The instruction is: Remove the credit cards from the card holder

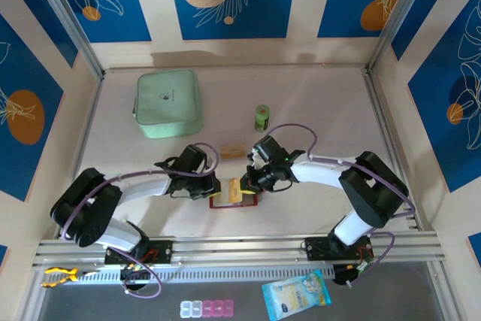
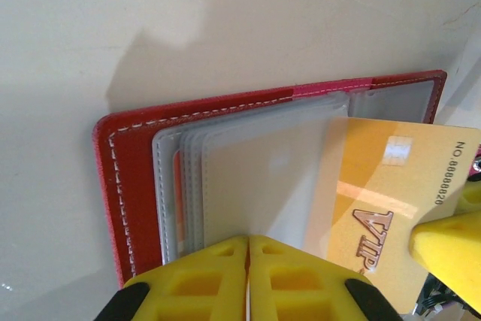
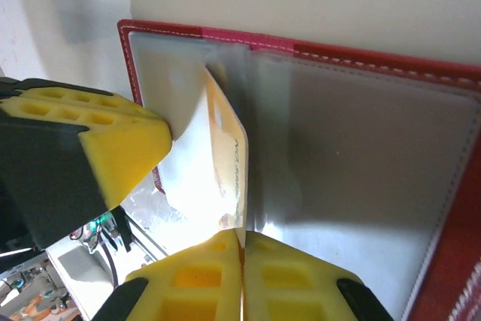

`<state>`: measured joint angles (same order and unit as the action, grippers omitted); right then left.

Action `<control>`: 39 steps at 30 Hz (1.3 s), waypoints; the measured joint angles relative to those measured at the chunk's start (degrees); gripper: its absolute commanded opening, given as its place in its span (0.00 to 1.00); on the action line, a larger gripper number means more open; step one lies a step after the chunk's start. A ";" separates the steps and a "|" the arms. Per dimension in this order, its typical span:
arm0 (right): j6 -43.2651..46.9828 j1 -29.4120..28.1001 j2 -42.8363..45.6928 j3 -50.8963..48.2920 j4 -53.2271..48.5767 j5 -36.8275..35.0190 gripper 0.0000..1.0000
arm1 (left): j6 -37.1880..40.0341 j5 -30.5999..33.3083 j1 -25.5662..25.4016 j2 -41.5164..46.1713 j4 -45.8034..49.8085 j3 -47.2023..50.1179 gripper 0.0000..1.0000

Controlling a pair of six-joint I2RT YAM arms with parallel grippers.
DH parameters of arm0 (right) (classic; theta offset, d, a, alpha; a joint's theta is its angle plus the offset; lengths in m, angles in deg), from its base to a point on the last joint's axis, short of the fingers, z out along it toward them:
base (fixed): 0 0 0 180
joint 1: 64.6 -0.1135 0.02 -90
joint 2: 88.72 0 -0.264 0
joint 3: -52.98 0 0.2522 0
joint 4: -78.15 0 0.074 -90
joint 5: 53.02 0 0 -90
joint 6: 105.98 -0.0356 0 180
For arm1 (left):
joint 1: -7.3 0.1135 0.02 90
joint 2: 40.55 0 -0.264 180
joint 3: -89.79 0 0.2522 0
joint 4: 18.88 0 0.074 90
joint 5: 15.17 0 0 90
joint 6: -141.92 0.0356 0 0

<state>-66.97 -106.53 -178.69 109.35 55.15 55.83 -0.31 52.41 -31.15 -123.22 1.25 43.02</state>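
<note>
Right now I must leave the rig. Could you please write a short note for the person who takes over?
Left gripper: shut on the clear sleeves of the card holder, which lies open on the table.
Right gripper: shut on the gold card, which is partly out of its sleeve.
Done: perhaps one card; a tan rectangle lies beyond the holder.
To do: pull the gold card free, then check the other sleeves.

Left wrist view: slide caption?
Left fingers pinch red leather card holder's clear sleeves while right fingers grip orange-tan plastic card.
</note>
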 measured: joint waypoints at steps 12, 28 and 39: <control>8.11 0.42 2.91 5.73 -12.68 -4.81 0.04 | -1.73 1.55 0.02 3.30 2.10 0.98 0.16; 55.39 1.22 -7.63 33.75 -34.73 -16.85 0.00 | 0.74 4.52 5.11 11.28 9.68 -0.48 0.23; 84.30 1.81 -20.52 51.89 -46.10 -27.21 0.00 | 1.79 4.52 7.34 15.96 12.37 -0.20 0.25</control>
<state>17.34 -104.72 -199.22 161.24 9.05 28.62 1.48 56.94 -23.81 -107.27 13.62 42.82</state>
